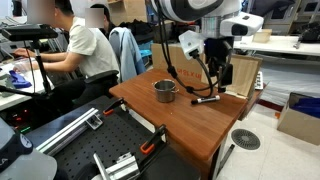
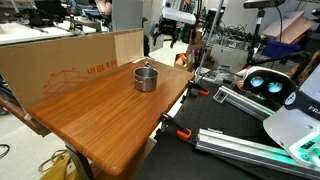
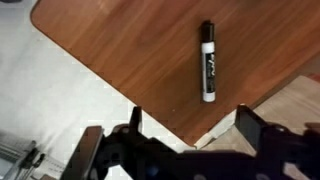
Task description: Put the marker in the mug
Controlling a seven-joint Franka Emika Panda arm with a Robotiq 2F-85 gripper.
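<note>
Pincer (image 3: 190,140) is wide open in the wrist view. Its two dark fingers (image 3: 133,122) are spread apart along the bottom edge with nothing between them, and the frame cuts off their lower parts. Slim black marker with a white label (image 3: 208,62) lies flat on the brown wooden counter (image 3: 110,40), close to a corner, clear of the fingers and not touched by them.

Short grey metal mug (image 1: 165,91) falls outside the wrist view. In both exterior views it stands upright around the middle of the counter, a bit away from the marker and not touching it.

In an exterior view the marker (image 1: 207,98) is a small white stick with black ends on the wood, right below the pincer. In an exterior view where the mug (image 2: 146,78) is easy to spot, I can't pick out the marker at all. The far end of the counter blurs into background clutter, and the pincer is hard to make out there too. Mug is too small in both to see inside.
</note>
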